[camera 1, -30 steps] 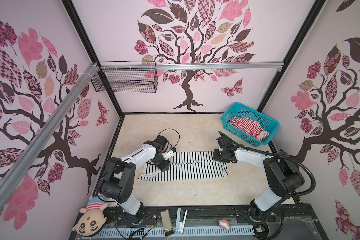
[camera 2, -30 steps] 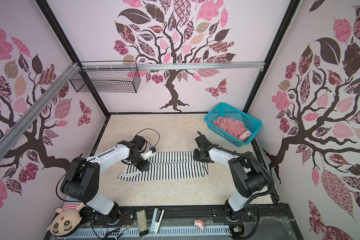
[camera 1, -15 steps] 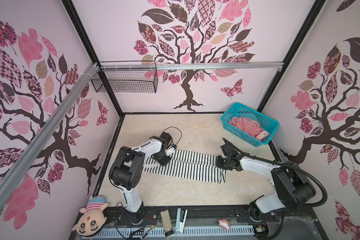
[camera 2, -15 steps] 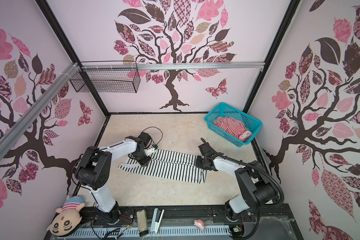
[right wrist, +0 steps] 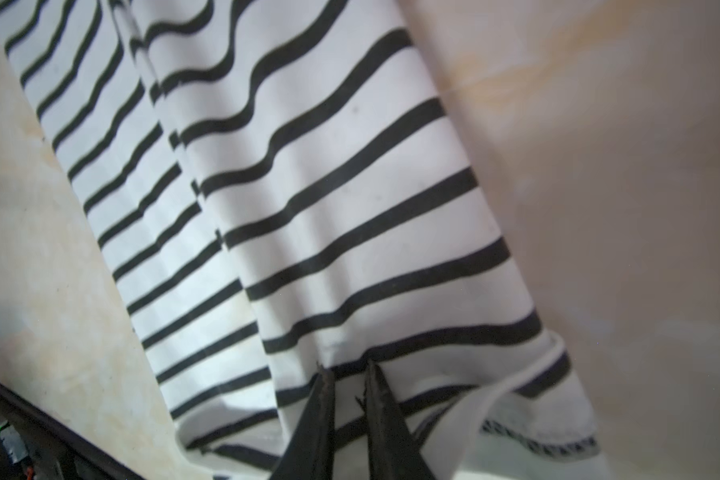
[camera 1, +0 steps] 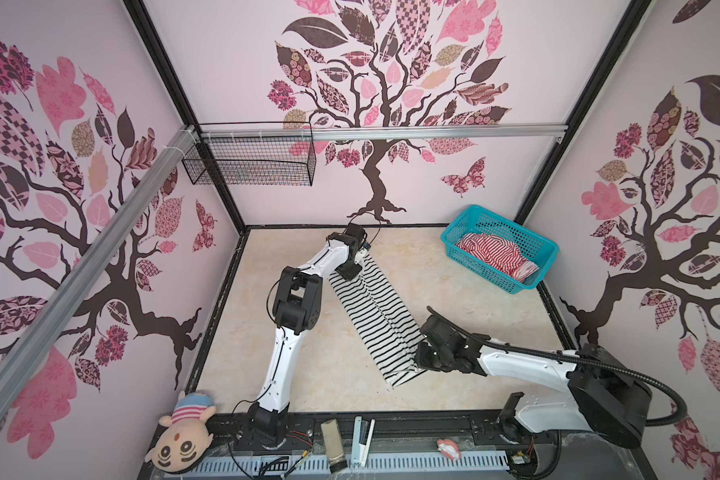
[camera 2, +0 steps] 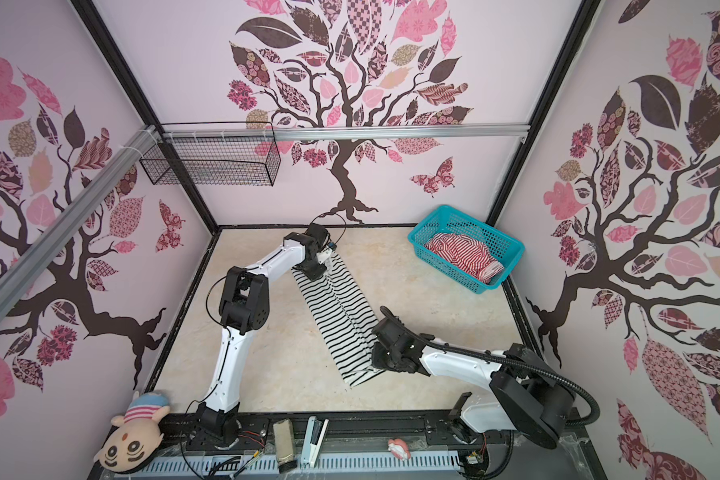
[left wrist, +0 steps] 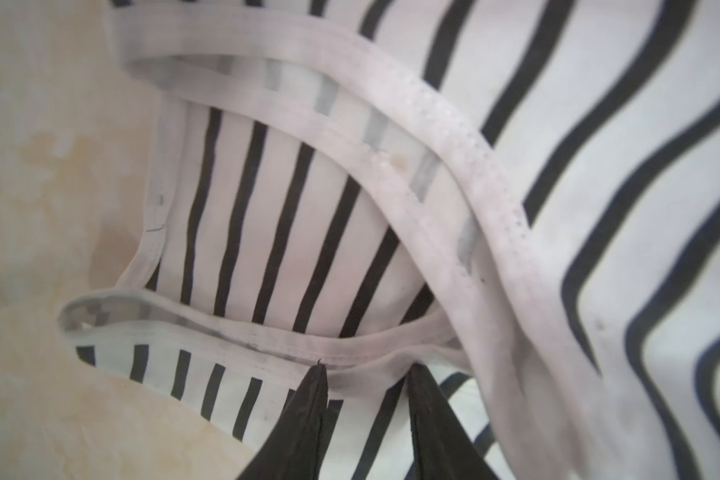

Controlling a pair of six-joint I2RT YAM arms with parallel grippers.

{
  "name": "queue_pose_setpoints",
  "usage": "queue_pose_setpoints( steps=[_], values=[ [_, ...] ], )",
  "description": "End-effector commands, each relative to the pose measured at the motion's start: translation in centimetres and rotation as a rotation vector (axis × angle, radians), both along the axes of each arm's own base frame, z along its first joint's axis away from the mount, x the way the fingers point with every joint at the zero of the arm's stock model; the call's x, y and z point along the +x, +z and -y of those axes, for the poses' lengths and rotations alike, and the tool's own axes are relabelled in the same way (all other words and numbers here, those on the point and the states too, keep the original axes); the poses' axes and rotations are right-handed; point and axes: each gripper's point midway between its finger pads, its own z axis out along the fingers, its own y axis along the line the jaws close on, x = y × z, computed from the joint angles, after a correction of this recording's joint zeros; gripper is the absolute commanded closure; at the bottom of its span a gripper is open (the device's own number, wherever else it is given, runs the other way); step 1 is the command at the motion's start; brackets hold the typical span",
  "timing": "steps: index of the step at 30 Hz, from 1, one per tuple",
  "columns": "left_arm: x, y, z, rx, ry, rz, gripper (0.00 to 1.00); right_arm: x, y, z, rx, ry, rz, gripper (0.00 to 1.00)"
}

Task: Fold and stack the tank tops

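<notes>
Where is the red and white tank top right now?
In both top views the red-and-white tank top lies crumpled inside the teal basket, at the far right corner of the table.

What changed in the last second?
The black-and-white tank top swung from crosswise to diagonal: the left claw carried its strap end toward the back wall, and the right claw dragged its hem toward the front. Both kept their grip. Unchanged: red-and-white tank top, basket, plush doll.

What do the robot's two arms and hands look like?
Both arms have white link shells with black joint housings. The left arm trails thin black wires; the right arm carries a thick black ribbed hose. The left hand and right hand each end in two tapered black fingers.
</notes>
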Motion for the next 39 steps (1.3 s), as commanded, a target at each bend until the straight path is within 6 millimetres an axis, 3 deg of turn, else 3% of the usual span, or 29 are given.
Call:
queue_pose_setpoints(
  steps=[1,5,8,11,14,20,23,26,30,39],
  values=[
    [1.1,0.2,-0.6,0.019,0.051,0.024,0.63,-1.9,-0.5,-2.7,-0.021,0.002,-0.055,0.81],
    [1.4,2.1,-0.9,0.016,0.068,0.073,0.61,-3.3,0.4,-7.5,-0.068,0.152,-0.039,0.80],
    [0.6,4.6,-1.7,-0.012,0.078,0.130,0.60,-2.3,2.5,-8.0,-0.143,0.180,0.039,0.78],
    [-2.6,6.5,-2.1,-0.054,0.048,0.149,0.58,-1.0,4.9,-7.8,-0.133,0.158,0.122,0.67],
    [-6.5,7.4,-2.1,-0.123,0.021,0.129,0.57,-0.2,6.0,-8.3,-0.125,0.166,0.156,0.59],
    [-13.0,6.3,-2.9,-0.166,0.007,0.013,0.57,1.3,4.8,-8.4,-0.202,0.167,0.193,0.54],
    [-14.9,5.7,-3.1,-0.192,0.016,-0.015,0.54,1.7,4.1,-9.0,-0.187,0.172,0.204,0.52],
    [-17.0,5.2,-2.0,-0.267,-0.019,-0.060,0.48,1.6,3.3,-9.5,-0.177,0.192,0.195,0.51],
    [-18.6,4.7,-1.7,-0.301,0.002,-0.120,0.47,1.3,2.1,-9.5,-0.188,0.222,0.183,0.50],
    [-19.6,2.5,-3.0,-0.235,0.049,-0.163,0.47,0.2,1.1,-8.1,-0.155,0.221,0.178,0.49]
  ],
)
